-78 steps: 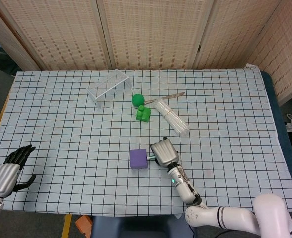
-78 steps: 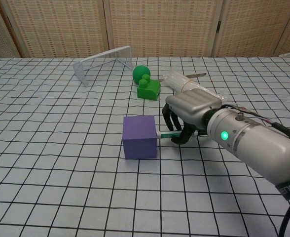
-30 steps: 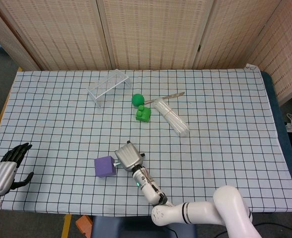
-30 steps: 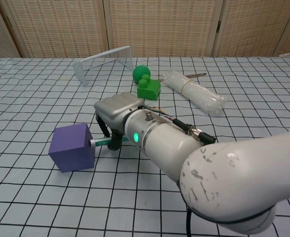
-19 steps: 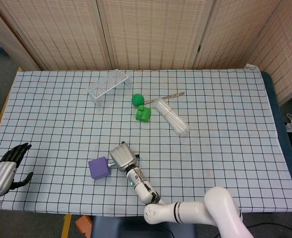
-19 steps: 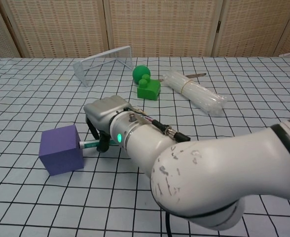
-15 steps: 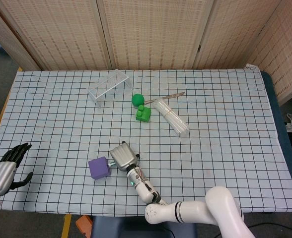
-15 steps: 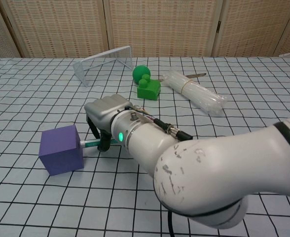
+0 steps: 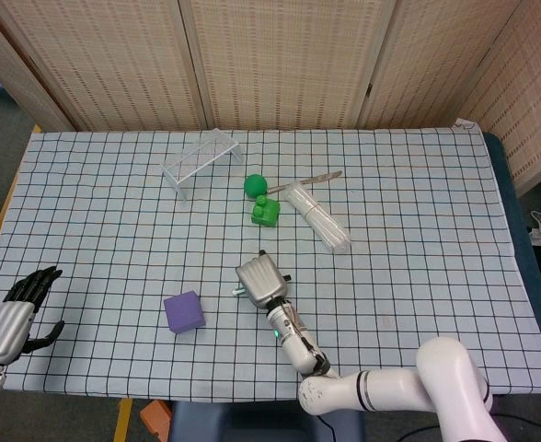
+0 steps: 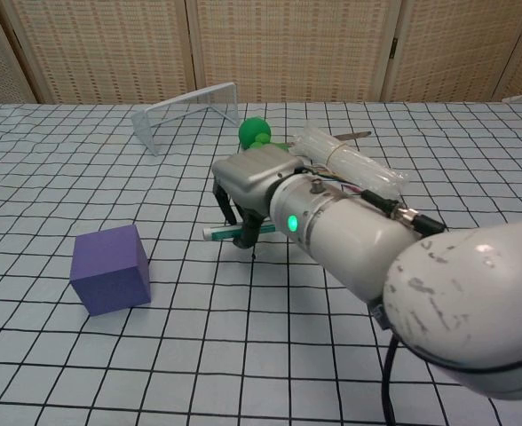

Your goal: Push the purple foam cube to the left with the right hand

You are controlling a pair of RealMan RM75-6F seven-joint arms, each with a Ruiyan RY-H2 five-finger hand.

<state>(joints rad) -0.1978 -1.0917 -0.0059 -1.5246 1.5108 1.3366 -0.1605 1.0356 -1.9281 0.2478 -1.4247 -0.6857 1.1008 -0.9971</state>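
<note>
The purple foam cube [image 9: 184, 312] [image 10: 110, 268] sits alone on the checked cloth, left of centre near the front. My right hand [image 9: 260, 281] [image 10: 252, 186] hovers to the cube's right, about a cube's width away and not touching it. Its fingers are curled down around a slim green-and-white marker [image 10: 228, 232] that points left toward the cube. My left hand [image 9: 17, 313] hovers over the table's front left corner, dark fingers spread, holding nothing.
Behind the right hand lie a green ball [image 9: 255, 185], a green block [image 9: 265, 213], a bundle of clear tubes [image 9: 318, 217] and a thin metal blade [image 9: 318, 177]. A clear wire rack [image 9: 202, 161] stands at the back left.
The cube slid left under the marker's push earlier and has since stopped. My right hand has pulled back to the right, opening a gap to the cube. The left hand stayed put.
</note>
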